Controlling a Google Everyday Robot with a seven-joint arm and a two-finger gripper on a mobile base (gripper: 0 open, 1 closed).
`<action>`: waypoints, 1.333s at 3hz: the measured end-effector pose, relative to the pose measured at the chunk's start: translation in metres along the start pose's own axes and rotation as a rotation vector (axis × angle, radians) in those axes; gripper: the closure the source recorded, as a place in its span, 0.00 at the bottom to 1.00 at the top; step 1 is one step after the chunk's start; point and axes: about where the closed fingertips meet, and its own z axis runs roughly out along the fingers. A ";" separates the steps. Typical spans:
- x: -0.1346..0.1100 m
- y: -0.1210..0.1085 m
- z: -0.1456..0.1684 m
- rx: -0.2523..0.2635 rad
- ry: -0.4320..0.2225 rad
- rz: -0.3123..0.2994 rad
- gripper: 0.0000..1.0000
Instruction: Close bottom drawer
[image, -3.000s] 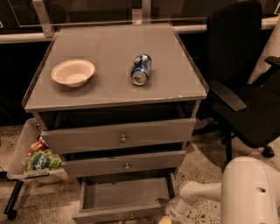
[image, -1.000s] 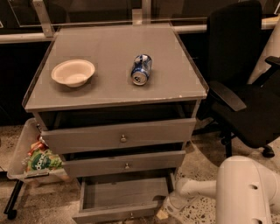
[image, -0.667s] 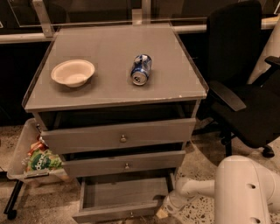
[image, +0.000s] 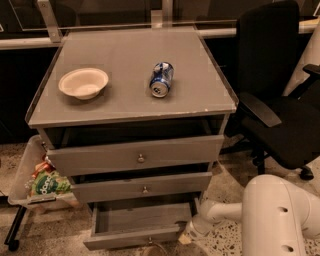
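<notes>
— So, where is the bottom drawer (image: 140, 219) to be found?

— Lowest in the grey cabinet (image: 227, 125), standing well out so that its flat inner floor is exposed; its slim front, marked by one small knob (image: 149, 241), is carried forward of the two fronts above it.

— And the hand?

— The hand (image: 191, 231) is held low, just beside the drawer's right front corner, at the end of a white arm (image: 222, 210) extended from the right; whether it is wide or narrow cannot be told, and nothing is seen to be held. It is judged to be placed there so that the drawer may be pushed inward from the corner rather than from the knob.

— What else is set around?

— A pale bowl (image: 83, 82) and a can (image: 161, 79) laid on its side are carried on the counter (image: 125, 50), apart from one another; the middle drawer (image: 120, 190) and the top drawer (image: 100, 157) appear slightly ajar; a tray (image: 20, 180) of snack packets (image: 47, 184) is set to the left; a black office chair (image: 280, 125) is parked to the right.

— Is anything found in the way?

— Nothing is seen inside the drawer to block its travel; the chair's base is near the arm, so room on that side is judged tight; a push given off-centre could skew the drawer in its runners.
</notes>
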 end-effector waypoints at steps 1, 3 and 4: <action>0.000 0.000 0.000 0.000 0.000 0.000 0.81; 0.000 0.000 0.000 0.000 0.000 0.000 0.35; 0.000 0.000 0.000 0.000 0.000 0.000 0.12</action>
